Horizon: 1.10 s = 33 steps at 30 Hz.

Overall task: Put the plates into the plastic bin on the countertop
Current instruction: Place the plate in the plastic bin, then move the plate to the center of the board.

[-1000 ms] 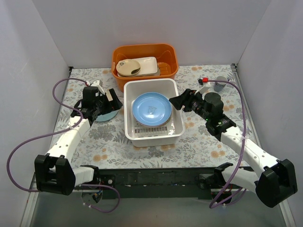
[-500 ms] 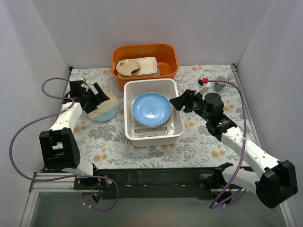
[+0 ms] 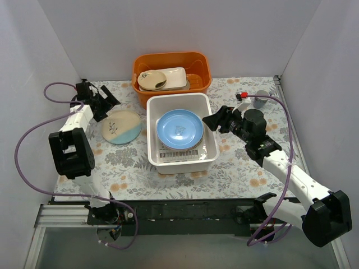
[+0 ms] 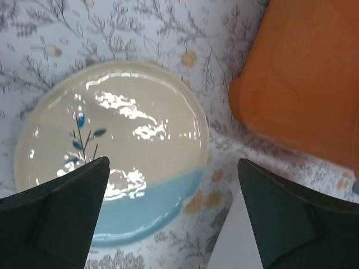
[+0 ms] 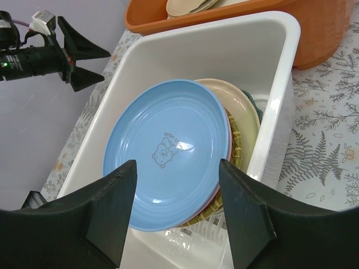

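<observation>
The cream plate with a leaf sprig and a blue band (image 3: 122, 126) lies flat on the countertop (image 3: 129, 162), left of the white plastic bin (image 3: 154, 137). My left gripper (image 3: 106, 103) is open and empty, just behind and left of that plate. In the left wrist view the plate (image 4: 112, 129) lies below the open gripper (image 4: 173, 162). The bin holds a stack of plates with the light blue plate (image 3: 179, 128) on top. My right gripper (image 3: 212, 120) is open and empty at the bin's right rim. In the right wrist view the gripper (image 5: 176, 168) is above the blue plate (image 5: 165, 145), with pink, yellow woven and teal edges under it.
The orange tub (image 3: 171, 70) stands behind the bin and holds beige plates. A grey mug (image 3: 259, 99) stands at the back right. White walls close in the left, back and right sides. The orange tub's corner (image 4: 303, 73) is close to my left gripper.
My left arm has swung back and to the far left, off the cream plate, which now lies uncovered on the countertop. The right arm has hardly moved.
</observation>
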Available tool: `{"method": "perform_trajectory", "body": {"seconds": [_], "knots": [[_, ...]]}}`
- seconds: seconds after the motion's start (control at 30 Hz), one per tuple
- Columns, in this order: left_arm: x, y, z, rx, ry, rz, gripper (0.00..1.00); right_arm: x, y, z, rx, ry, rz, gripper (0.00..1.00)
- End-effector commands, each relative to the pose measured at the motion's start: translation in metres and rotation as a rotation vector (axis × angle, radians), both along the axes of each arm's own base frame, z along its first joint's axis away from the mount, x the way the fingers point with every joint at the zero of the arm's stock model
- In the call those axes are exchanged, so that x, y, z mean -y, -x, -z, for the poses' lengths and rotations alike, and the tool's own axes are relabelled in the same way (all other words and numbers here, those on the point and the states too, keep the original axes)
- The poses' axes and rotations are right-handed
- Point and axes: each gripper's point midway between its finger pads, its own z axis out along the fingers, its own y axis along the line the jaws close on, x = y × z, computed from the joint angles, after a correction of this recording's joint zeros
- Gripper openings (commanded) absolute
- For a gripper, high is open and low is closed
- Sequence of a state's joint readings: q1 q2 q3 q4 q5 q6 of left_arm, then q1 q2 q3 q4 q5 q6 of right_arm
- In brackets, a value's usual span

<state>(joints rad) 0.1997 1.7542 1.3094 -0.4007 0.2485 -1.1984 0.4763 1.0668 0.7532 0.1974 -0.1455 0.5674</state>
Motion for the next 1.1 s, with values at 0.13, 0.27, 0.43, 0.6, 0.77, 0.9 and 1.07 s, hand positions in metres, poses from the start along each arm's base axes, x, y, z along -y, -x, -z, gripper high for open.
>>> {"method": "perform_trajectory", "body": {"seconds": [0.13,0.27,0.43,0.6,0.77,0.9,1.07], "knots": [[-0.023,-0.055,0.027,-0.019,-0.069,-0.063,0.98,0.006,-0.006,-0.016,0.046,-0.004,0.002,0.67],[-0.017,-0.076,0.042,-0.033,-0.133,-0.047,0.98,0.011,-0.009,-0.015,0.043,0.004,0.010,0.67],[-0.012,-0.096,0.046,-0.024,-0.159,-0.048,0.98,0.019,-0.014,-0.010,0.030,0.016,0.026,0.67],[-0.008,-0.109,0.043,0.006,-0.139,-0.037,0.95,0.024,-0.019,-0.003,0.012,0.017,0.026,0.67],[-0.001,-0.119,0.055,0.004,-0.146,-0.014,0.79,0.030,-0.022,0.003,-0.009,0.005,0.020,0.66],[0.012,-0.118,0.073,-0.031,-0.096,0.016,0.51,0.034,-0.024,0.006,-0.019,0.002,0.025,0.66],[0.022,-0.102,0.095,-0.085,-0.120,0.035,0.40,0.041,-0.023,0.004,-0.019,-0.003,0.035,0.65]]}}
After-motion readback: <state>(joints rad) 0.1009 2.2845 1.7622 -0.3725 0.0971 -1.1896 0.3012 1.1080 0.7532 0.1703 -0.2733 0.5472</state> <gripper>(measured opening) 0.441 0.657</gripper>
